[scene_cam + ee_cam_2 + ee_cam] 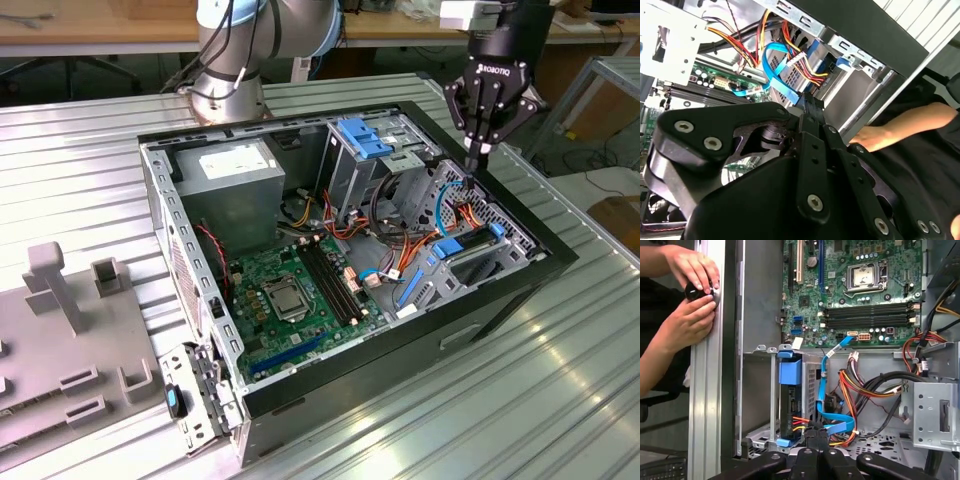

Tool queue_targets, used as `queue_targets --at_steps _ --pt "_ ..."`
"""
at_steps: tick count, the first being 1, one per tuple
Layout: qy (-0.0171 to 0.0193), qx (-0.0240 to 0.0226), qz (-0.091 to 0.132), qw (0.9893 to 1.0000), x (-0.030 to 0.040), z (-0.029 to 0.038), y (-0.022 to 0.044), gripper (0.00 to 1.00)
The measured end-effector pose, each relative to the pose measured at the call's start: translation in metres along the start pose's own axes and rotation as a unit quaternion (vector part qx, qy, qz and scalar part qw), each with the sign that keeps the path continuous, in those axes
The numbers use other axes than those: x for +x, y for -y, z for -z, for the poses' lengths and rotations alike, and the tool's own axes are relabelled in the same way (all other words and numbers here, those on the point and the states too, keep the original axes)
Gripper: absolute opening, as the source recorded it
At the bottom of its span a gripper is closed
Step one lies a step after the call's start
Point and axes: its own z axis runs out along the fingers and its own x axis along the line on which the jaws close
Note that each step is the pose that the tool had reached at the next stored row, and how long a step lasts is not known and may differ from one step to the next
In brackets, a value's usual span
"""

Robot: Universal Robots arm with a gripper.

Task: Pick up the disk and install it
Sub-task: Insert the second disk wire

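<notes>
Closed to a narrow point with nothing between its black fingers, the gripper (481, 160) hangs just above the open computer case (300, 395), over the corner that holds the drive bays. In the first wrist view its fingertips (816, 436) meet right over a tangle of cables: a flat blue ribbon cable (832, 412) curls directly beneath them, with bundled red, orange and yellow power wires (852, 385) just beside it.

Right next to the fingertips, the disk (790, 405) sits on edge in its silver metal bay, dark face showing between bright blue plastic rails, a blue tab at each end. Small red and orange wires reach its near end.

Beyond the cables lies the green motherboard (855, 295), with its square silver processor socket and long black memory slots. Farther off in the exterior view stand a silver drive cage (365, 150) with blue latches and a grey power supply box (230, 185) bearing a white label.

Outside the case wall, a person's two hands (687, 295) hold a small dark round object against a ribbed aluminium table (520, 390).
</notes>
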Motion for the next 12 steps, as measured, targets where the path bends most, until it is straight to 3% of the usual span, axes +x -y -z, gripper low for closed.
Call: queue_targets --at_steps 4,6,11,12 --pt "-0.0014 0.0001 0.0 1.0 0.0 -0.0001 0.0 0.11" --pt "-0.0041 0.0001 0.0 1.0 -0.001 -0.0001 0.0 0.11" --pt "-0.0044 0.0001 0.0 1.0 -0.001 0.0 0.0 0.11" --pt "-0.0044 0.0001 0.0 1.0 -0.001 0.0 0.0 0.24"
